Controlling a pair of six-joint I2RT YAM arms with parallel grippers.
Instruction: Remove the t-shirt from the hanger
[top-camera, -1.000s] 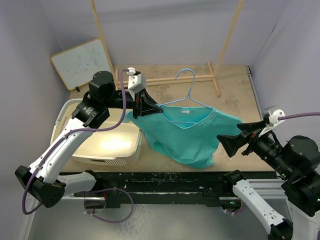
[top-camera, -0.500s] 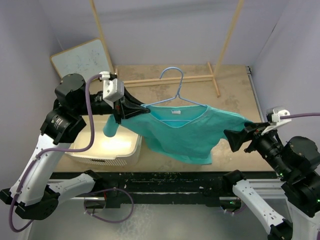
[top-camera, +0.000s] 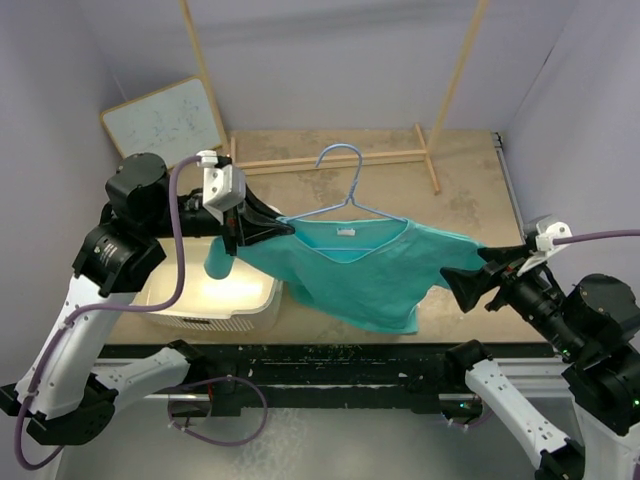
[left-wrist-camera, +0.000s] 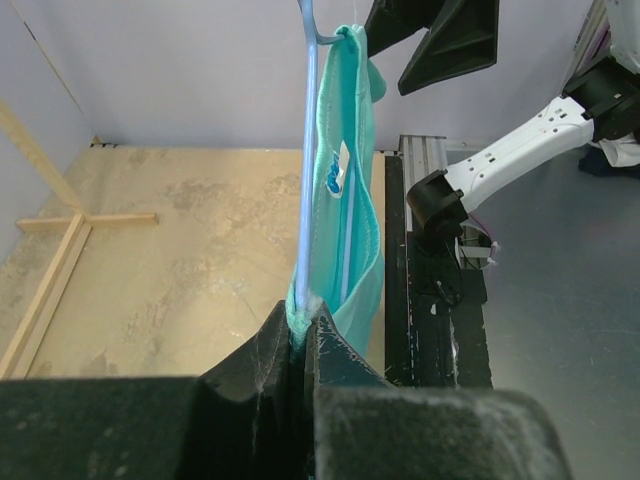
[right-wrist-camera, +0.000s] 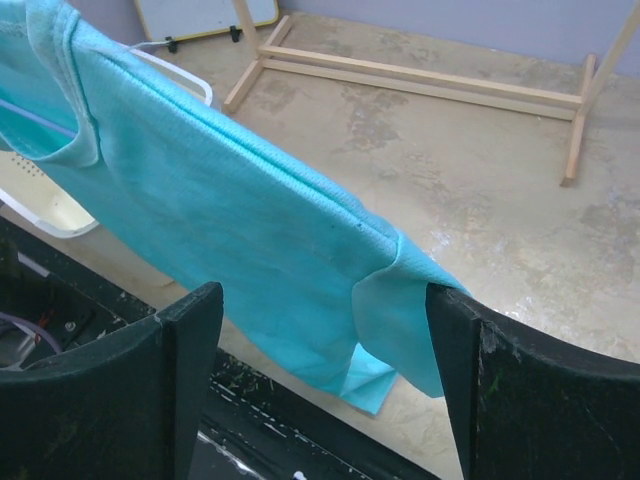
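The teal t-shirt hangs in the air on the light-blue wire hanger, stretched between my two grippers. My left gripper is shut on the shirt's left shoulder, and the hanger's wire end is caught in the same pinch. The left wrist view shows the closed left gripper, the t-shirt and the hanger wire edge-on. My right gripper is open at the shirt's right sleeve. In the right wrist view the right gripper stands wide open around the t-shirt, and the sleeve rests against one finger.
A white basket sits below my left arm and shows in the right wrist view. A wooden rack with two upright poles stands at the back. A small whiteboard leans at the back left.
My left gripper has pulled left with the shoulder and hanger. The shirt has lifted and stretched out toward the right gripper, which has barely moved.
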